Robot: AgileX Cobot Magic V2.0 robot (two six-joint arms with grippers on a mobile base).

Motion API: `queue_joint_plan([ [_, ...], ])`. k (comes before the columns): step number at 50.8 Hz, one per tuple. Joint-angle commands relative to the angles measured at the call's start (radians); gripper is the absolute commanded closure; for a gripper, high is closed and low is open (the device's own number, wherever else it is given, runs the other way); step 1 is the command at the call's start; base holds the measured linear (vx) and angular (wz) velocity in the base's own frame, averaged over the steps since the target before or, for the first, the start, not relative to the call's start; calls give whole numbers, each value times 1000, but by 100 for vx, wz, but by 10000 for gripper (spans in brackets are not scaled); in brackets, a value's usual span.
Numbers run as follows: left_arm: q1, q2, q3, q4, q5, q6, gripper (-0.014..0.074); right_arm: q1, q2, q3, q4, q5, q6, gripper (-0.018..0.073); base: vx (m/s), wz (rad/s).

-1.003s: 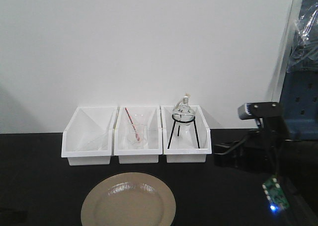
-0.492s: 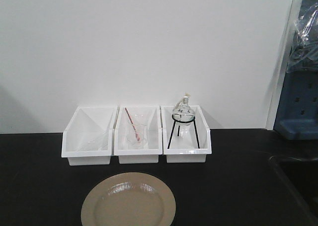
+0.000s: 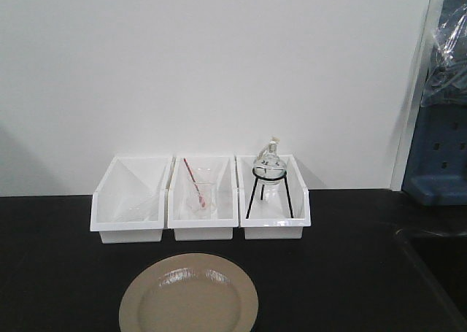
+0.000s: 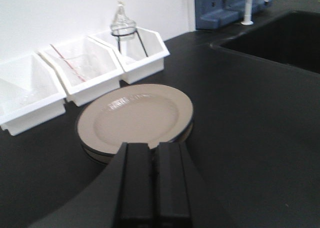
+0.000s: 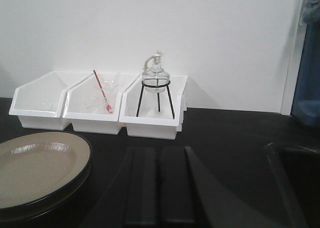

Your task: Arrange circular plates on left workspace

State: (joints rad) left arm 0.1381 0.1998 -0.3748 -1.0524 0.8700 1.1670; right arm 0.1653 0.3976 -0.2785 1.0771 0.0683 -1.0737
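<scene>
Your two circular plates [image 4: 135, 120] sit stacked on the black countertop [image 3: 343, 273] near its front edge, before the white bins [image 3: 201, 198]. Left gripper [image 4: 153, 188] and right gripper [image 5: 160, 188] both have fingers pressed together, holding nothing.

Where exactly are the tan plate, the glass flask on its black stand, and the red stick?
tan plate [image 3: 188, 297], front view, centre of its flat well
glass flask [image 3: 268, 164], front view, round belly above the stand ring
red stick [image 5: 100, 89], right wrist view, mid-shaft
</scene>
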Motion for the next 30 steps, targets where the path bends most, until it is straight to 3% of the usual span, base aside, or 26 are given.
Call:
queue_joint_plan([
  [1,-5,13,-25,-57,-6,-10,596,-3,3,-27,6,-39,-4,561,0,0],
  [16,-5,7,8,-67,0,-10,596,-3,3,-27,6,-36,-4,561,0,0],
  [30,-6,-142,188,-63,-289,-12,596,-3,3,-27,6,-33,-4,561,0,0],
])
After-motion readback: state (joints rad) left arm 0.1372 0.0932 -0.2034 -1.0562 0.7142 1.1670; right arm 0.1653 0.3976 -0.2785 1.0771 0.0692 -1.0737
